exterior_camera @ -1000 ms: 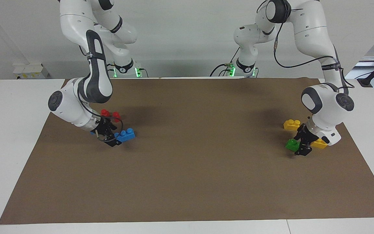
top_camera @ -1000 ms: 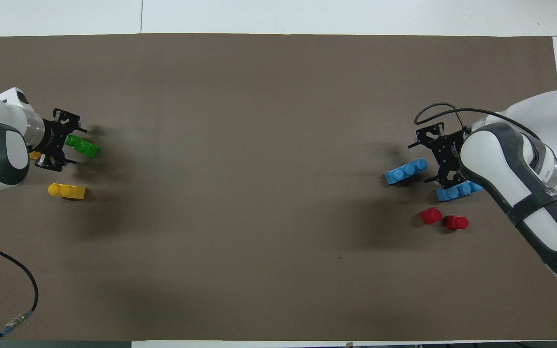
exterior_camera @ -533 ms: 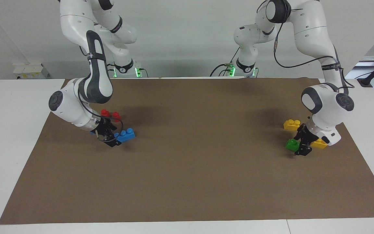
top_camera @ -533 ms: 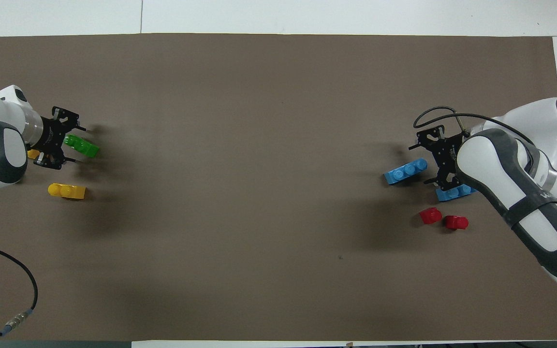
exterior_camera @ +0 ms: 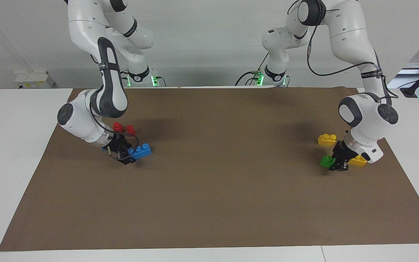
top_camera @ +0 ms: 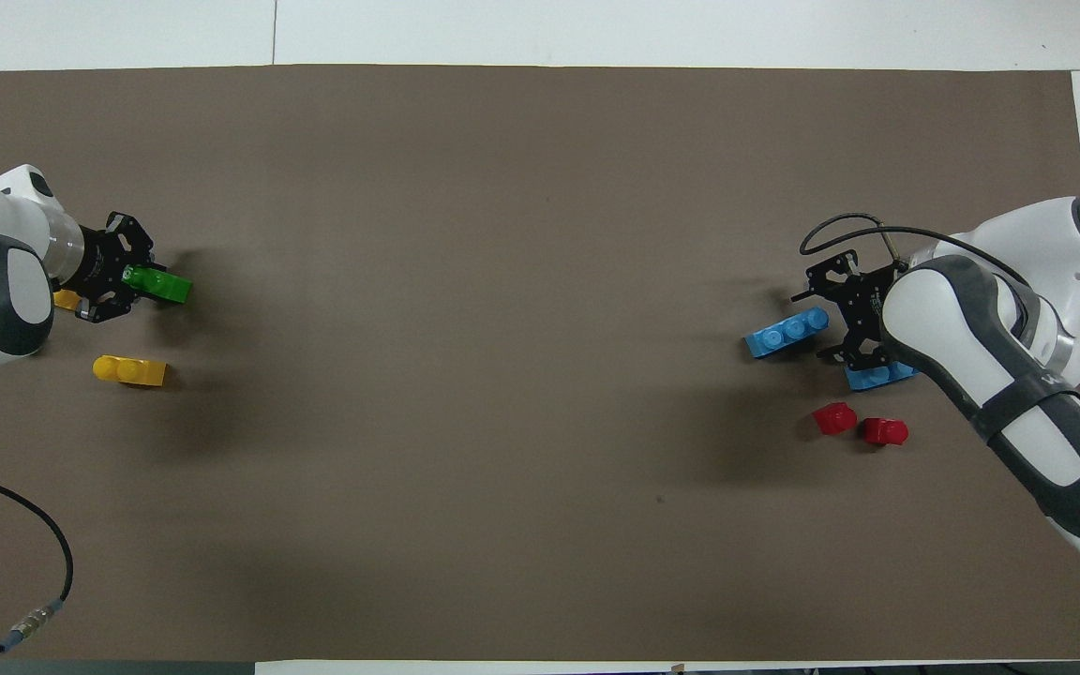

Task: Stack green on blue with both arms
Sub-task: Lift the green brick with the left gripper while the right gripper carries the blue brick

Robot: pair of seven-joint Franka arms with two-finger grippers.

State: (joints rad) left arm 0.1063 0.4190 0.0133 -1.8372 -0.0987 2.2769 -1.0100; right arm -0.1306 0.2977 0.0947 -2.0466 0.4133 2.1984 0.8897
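Observation:
One green brick (top_camera: 163, 286) (exterior_camera: 326, 161) lies on the brown mat at the left arm's end. My left gripper (top_camera: 133, 279) (exterior_camera: 336, 163) is low at the mat and closing on the brick's end. A blue brick (top_camera: 784, 333) (exterior_camera: 141, 150) lies at the right arm's end. My right gripper (top_camera: 810, 326) (exterior_camera: 127, 156) is open, with its fingers on either side of that brick's end. A second blue brick (top_camera: 877, 377) lies nearer to the robots, partly hidden under the right gripper. No second green brick shows.
Two small red pieces (top_camera: 835, 418) (top_camera: 885, 431) lie nearer to the robots than the blue bricks. One yellow brick (top_camera: 130, 370) lies near the green one; another (top_camera: 65, 300) is half hidden under the left wrist. A black cable (top_camera: 51, 539) lies at the mat's corner.
The left gripper's fingers have closed in on the green brick's end. The right gripper has shifted slightly along the blue brick and stays open. The green brick has turned slightly; the other bricks have not moved.

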